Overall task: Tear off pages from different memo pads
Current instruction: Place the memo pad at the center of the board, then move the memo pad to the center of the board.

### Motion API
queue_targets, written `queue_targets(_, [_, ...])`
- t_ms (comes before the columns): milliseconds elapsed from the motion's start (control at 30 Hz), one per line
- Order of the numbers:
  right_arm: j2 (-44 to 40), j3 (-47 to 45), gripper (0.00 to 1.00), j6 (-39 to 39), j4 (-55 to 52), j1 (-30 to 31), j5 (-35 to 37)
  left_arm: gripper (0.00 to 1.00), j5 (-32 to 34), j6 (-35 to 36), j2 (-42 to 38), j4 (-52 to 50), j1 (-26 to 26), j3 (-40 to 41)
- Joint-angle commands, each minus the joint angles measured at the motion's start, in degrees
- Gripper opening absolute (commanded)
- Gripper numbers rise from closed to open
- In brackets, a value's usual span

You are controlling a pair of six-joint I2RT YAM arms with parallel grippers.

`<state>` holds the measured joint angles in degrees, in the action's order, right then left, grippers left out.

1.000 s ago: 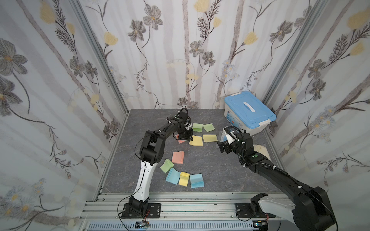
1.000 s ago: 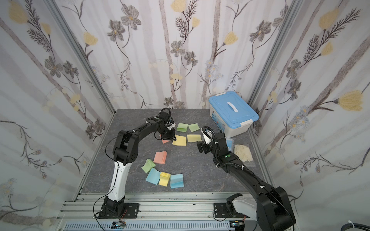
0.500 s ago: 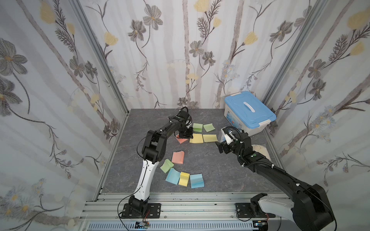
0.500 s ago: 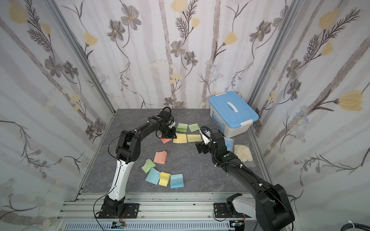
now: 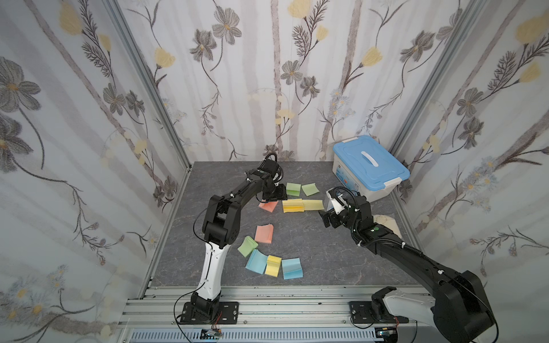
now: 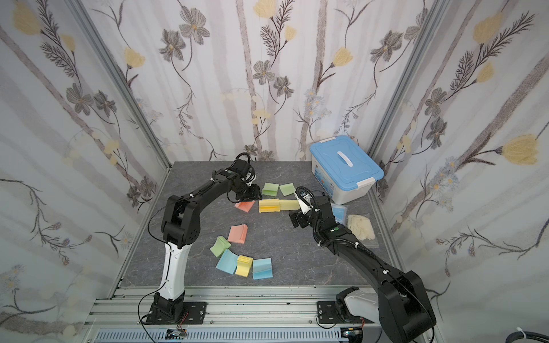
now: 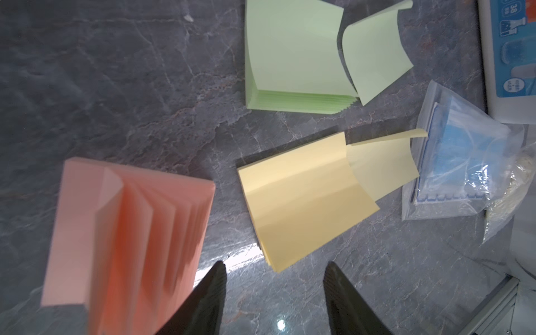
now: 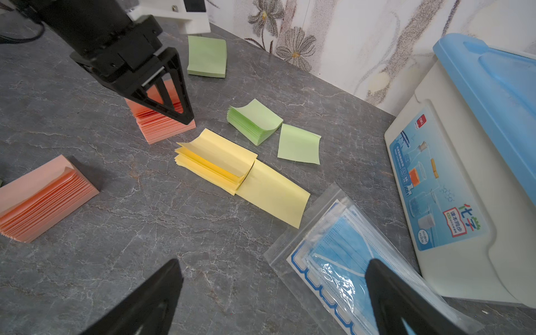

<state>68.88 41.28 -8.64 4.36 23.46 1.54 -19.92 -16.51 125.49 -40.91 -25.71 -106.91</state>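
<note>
A: Where's the left claw (image 7: 275, 264)?
B: Spread, with nothing between its fingers. It is low over the table (image 7: 116, 87), at the fanned edge of the pink pad (image 7: 130, 232). I can't tell whether a tip touches the leaves.
A: And the right claw (image 8: 274, 262)?
B: Wide apart and empty too, above bare table next to the mask packet (image 8: 333, 246), well apart from that pad.
A: Any pages off?
B: A yellow page (image 8: 272, 194) lies flat, touching the yellow pad (image 8: 214, 162). A green page (image 8: 298, 145) lies just beside a green pad (image 8: 252, 121). I see no loose pink one.
A: How will a pink leaf handle?
B: It's thin, light and limp, so it will probably curl or crease rather than resist. The glue likely holds along one edge only. I'd pinch the free, lifted edge of the top leaf alone and peel toward the bound side.
A: Risk?
B: The leaves are splayed, so several could get caught at once. The pad is also light, and unpinned it would likely lift with the page.
</note>
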Motion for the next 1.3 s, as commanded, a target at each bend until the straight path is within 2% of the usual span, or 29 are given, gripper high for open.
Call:
queue_targets(0, [-0.3,2.3,1.0,6.4,-2.2,0.0,5.0,0.57,6.9,-1.3,-6.8,3.7,0.0,5.8])
queue_targets(133, [0.8,6.3,1.0,8.8,-8.9,0.0,7.4,0.57,9.4,-4.1,-18.7,9.7,-0.7,18.0])
queue_targets(200, [1.5,6.7,1.0,11.0,-10.6,-0.5,6.4,0.57,9.7,-5.3,-23.9,12.4,-1.6,24.2])
queue_targets(333, [4.1,6.6,1.0,20.2,-14.0,-2.4,4.8,0.57,9.6,-6.5,-32.7,16.3,-4.7,36.0])
queue_targets(433, [5.9,6.6,1.0,20.9,-17.2,-2.4,3.7,0.57,9.0,-7.3,-37.6,17.6,-7.3,43.2])
queue_targets(633, [4.2,0.2,0.84,23.2,-17.8,0.4,-4.7,0.55,5.8,-7.6,-45.6,18.6,-13.1,55.1])
queue_targets(833, [1.7,-5.0,0.77,27.2,-21.1,10.3,-9.8,0.53,7.2,-9.1,-53.0,17.0,-16.4,62.8])
queue_targets(967, [0.0,-8.0,0.74,28.7,-21.1,15.5,-14.1,0.52,9.7,-9.7,-57.3,16.6,-17.7,64.7])
queue_targets(1067, [-2.5,-9.2,0.73,26.6,-22.4,20.3,-13.7,0.51,10.3,-10.6,-59.0,16.2,-18.4,65.0])
queue_targets(1267, [-6.2,-11.4,0.7,27.7,-25.7,27.9,-11.4,0.51,16.9,-11.6,-60.9,12.3,-19.8,64.8])
